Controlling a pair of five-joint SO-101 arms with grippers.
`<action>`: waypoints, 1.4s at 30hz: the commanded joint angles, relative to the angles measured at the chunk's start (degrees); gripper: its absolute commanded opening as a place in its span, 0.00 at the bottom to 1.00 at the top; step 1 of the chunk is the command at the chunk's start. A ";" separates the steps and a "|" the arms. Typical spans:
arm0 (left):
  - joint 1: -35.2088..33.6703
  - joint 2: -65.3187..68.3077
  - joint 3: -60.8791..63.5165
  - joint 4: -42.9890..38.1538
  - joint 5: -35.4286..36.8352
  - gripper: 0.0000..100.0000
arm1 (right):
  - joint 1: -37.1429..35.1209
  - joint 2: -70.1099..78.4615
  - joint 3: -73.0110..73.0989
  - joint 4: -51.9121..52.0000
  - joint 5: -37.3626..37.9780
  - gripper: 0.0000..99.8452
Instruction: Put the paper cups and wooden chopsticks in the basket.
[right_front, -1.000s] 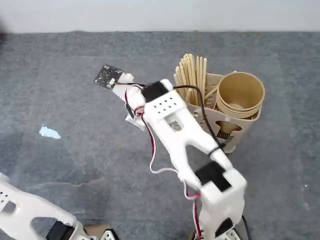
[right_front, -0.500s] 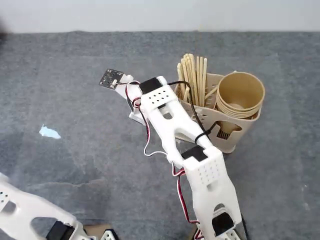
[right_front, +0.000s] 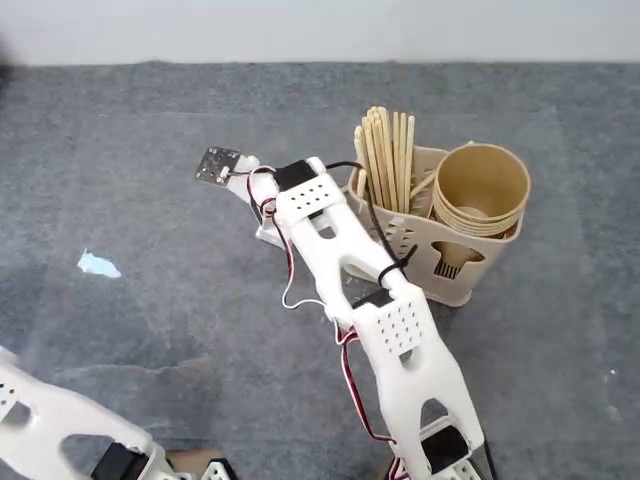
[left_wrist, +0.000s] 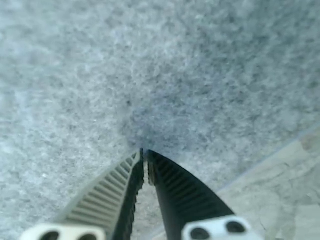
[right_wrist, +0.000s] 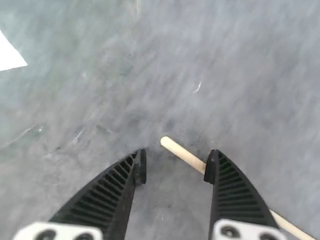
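- Chopstick lies on the mat left of the basket, its end between the right claw's part-open, empty fingers.
- Its shaft slants across the gap, close against one finger.
- Left claw is closed and empty.

Blocked at 2 o'clock of mat by basket w/ upright chopsticks & cups. Blocked thru centre by right arm, from 6 o'clock edge to just beside basket. Open 9 to 10 o'clock, bar small blue scrap at 9.
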 joint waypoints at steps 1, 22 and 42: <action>0.18 -1.05 -2.68 1.32 -0.53 0.01 | 1.01 1.27 -5.27 0.40 0.53 0.20; 0.26 -1.05 -2.68 1.41 -0.53 0.01 | 1.71 6.99 -20.22 8.40 0.79 0.20; 0.26 -1.14 -1.45 1.41 -0.53 0.01 | 0.84 11.30 -20.22 4.62 4.22 0.01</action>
